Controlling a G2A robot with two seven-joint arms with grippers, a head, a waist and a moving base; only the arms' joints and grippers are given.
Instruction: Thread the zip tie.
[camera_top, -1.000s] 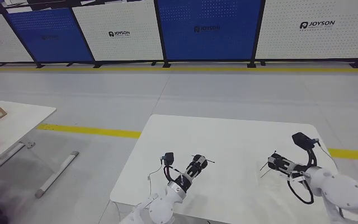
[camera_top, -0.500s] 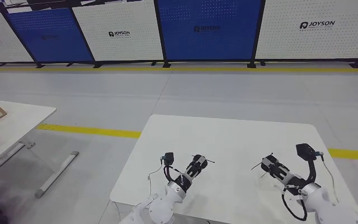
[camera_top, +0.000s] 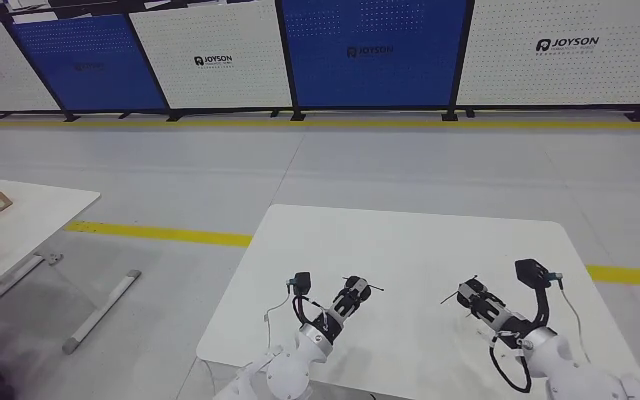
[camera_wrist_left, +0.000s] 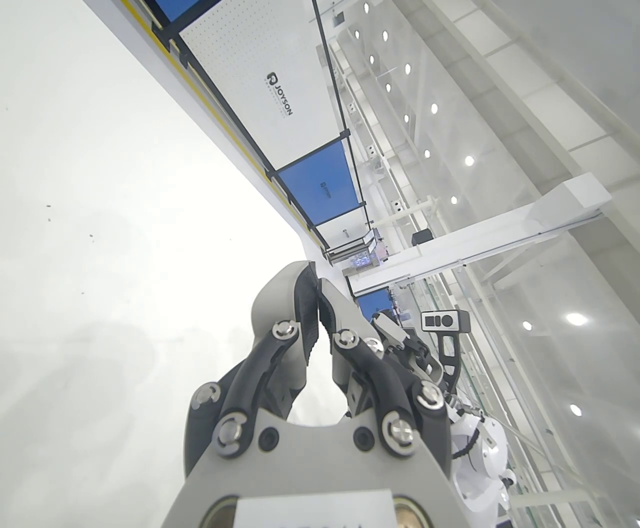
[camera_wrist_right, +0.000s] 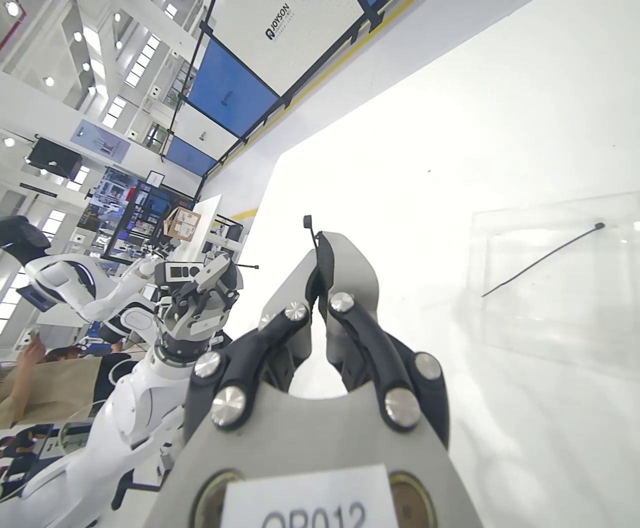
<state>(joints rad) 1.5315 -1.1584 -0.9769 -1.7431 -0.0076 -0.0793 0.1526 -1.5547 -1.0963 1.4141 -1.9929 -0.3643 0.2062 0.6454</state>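
Note:
My left gripper (camera_top: 354, 291) (camera_wrist_left: 316, 282) hovers over the near part of the white table (camera_top: 420, 240), shut on a thin black zip tie (camera_top: 368, 286) that sticks out sideways. My right gripper (camera_top: 465, 292) (camera_wrist_right: 316, 245) hangs to its right, shut on a second black zip tie (camera_top: 446, 297). That tie's square head (camera_wrist_right: 307, 220) pokes up past the fingertips. A stretch of bare table separates the two grippers, which face each other. The right wrist view also takes in the left gripper (camera_wrist_right: 216, 280) farther off, with its tie (camera_wrist_right: 248, 266).
A clear shallow tray (camera_wrist_right: 550, 320) lies on the table near my right arm, with one spare black zip tie (camera_wrist_right: 542, 260) in it. The table's near and side edges are close to both arms. Another white table (camera_top: 40, 215) stands off to the left.
My right gripper has moved left across the table with its zip tie, closing the distance to the left gripper. The left arm has not moved.

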